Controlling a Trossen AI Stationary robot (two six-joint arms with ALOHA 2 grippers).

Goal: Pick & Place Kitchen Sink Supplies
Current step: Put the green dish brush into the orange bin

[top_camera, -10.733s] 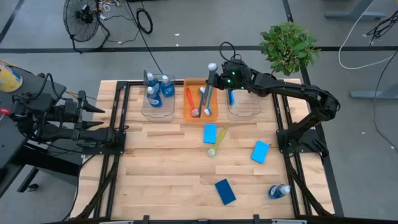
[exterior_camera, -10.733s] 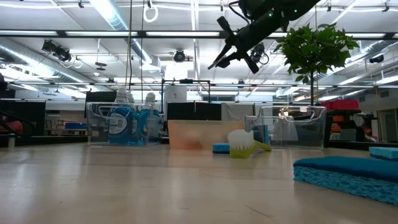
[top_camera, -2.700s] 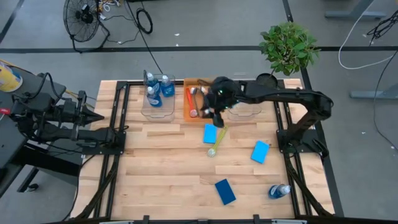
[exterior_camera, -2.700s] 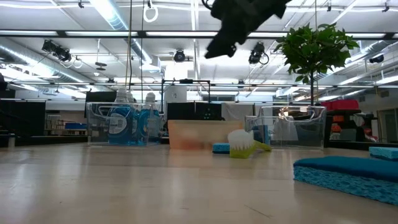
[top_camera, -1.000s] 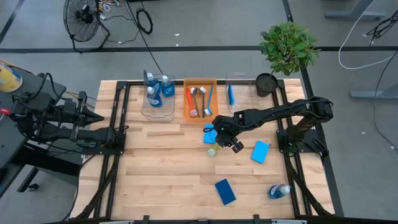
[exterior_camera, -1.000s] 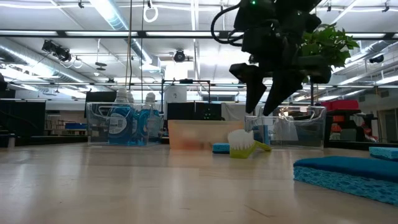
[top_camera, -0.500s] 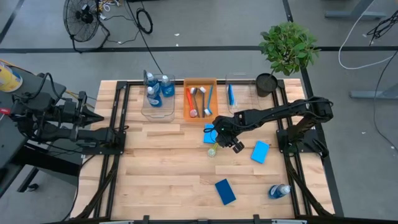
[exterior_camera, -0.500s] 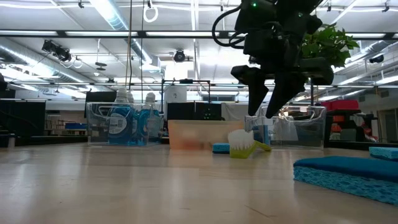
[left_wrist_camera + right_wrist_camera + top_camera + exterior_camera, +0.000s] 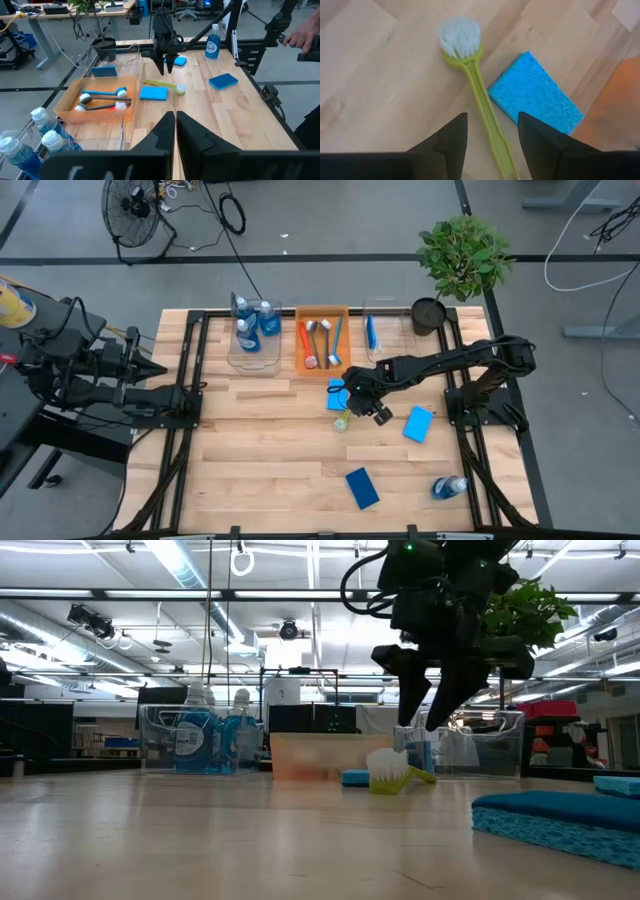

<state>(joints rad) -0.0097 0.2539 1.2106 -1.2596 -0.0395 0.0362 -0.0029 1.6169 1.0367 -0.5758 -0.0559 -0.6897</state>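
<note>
— Wooden tabletop (image 9: pixel 260 450), slatted, bins along the far edge. Which piece is next?

— My guess is the yellow-green brush (image 9: pixel 472 85). It lies flat mid-tabletop, just beside a blue sponge (image 9: pixel 535 107), and seems to touch its edge. Bristle head points toward the near side, handle runs back toward the clear right-hand bin.

— And the right tool (image 9: pixel 362 402)?

— Hanging directly over the brush, fingers spread and empty, well clear of the wood in the low view. In its wrist view the handle passes up through the gap between the two fingers, so the long axis runs along that gap rather than across it.

— So a straight drop would work?

— I judge yes: the fingers sit either side of the thin handle and would close across its width. The sponge lies close on one side, so that finger could land on it or nudge it.

— Left arm?

— Left tool (image 9: pixel 175 127) is clenched, parked at the left edge, far from the brush. The right arm is clearly nearer.

— Other supplies?

— Two more sponges and a bottle (image 9: pixel 449 487) lie loose toward the near right corner.
</note>
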